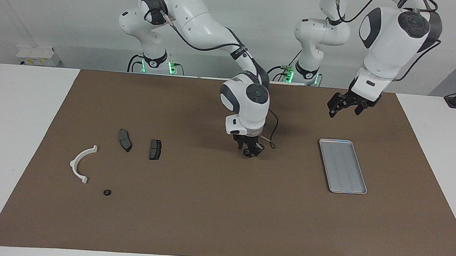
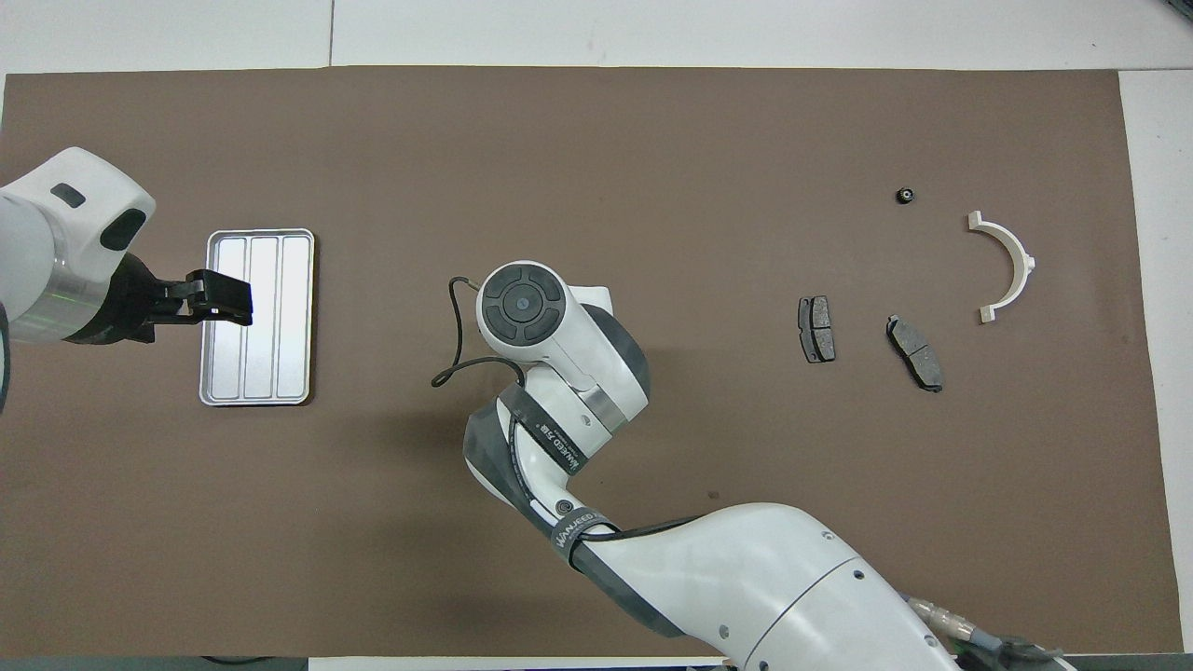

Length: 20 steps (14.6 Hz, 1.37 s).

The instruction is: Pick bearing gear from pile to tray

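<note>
- Facing view shows us the right gripper [image 1: 252, 149] low over the middle of the brown mat [image 1: 221, 209], with a small dark ring-like part at its fingers; we cannot tell whether the fingers are apart or clamped on it.
- We see the left gripper [image 1: 345, 106] hanging in the air over the tray, its fingers spread apart and holding nothing; this arm is moving.
- We find the tray lying flat toward the left arm's end of the desk [image 1: 11, 135], its raised rim clear of the mat's edges, with nothing in it.
- We see the pile toward the right arm's end: a white half-ring bracket [image 1: 80, 164], two brake pads [image 1: 125, 140] apart from each other, and one small black ring [image 1: 106, 192] farthest from the robots.
- Between the pile and the tray we see a wide stretch of bare mat, broken only by the right gripper.
</note>
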{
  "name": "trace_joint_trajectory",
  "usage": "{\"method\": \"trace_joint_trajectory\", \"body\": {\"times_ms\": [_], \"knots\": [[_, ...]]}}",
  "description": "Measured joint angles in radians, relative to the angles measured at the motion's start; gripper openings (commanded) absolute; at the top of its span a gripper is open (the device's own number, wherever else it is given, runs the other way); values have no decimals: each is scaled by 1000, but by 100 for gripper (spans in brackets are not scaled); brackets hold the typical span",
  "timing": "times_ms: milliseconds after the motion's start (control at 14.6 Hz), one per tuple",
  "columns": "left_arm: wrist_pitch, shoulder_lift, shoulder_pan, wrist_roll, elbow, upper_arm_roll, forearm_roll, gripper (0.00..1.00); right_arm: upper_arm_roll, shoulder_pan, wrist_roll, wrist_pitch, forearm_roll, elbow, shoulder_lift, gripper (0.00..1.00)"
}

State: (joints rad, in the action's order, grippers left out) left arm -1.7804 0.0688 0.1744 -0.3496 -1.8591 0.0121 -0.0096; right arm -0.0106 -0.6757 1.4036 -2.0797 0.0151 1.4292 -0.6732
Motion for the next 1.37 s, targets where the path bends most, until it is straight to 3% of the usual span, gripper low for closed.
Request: {"method": "trace_joint_trajectory", "body": {"times_ms": [273,547,752,888,1093,1367], "knots": [[-84,-5,64,-127,-58,3,0,100,4,61,-77,157,7,-112,41,100],[-152,-51,122,-208,-76,4,-1,100,5,178,-390,271,7,-134,135,100],[-211,-107,191,-304,-84,5,-1,100,7,297,-678,288,7,-123,167,100],[-246,-137,248,-373,-86,6,-1,100,8,389,-878,278,7,-107,167,100],[-301,-191,333,-500,-87,6,-1,100,8,527,-1169,160,7,-38,167,100],[-450,-331,432,-631,-88,7,-1,100,8,656,-1403,-6,7,73,167,100]]}}
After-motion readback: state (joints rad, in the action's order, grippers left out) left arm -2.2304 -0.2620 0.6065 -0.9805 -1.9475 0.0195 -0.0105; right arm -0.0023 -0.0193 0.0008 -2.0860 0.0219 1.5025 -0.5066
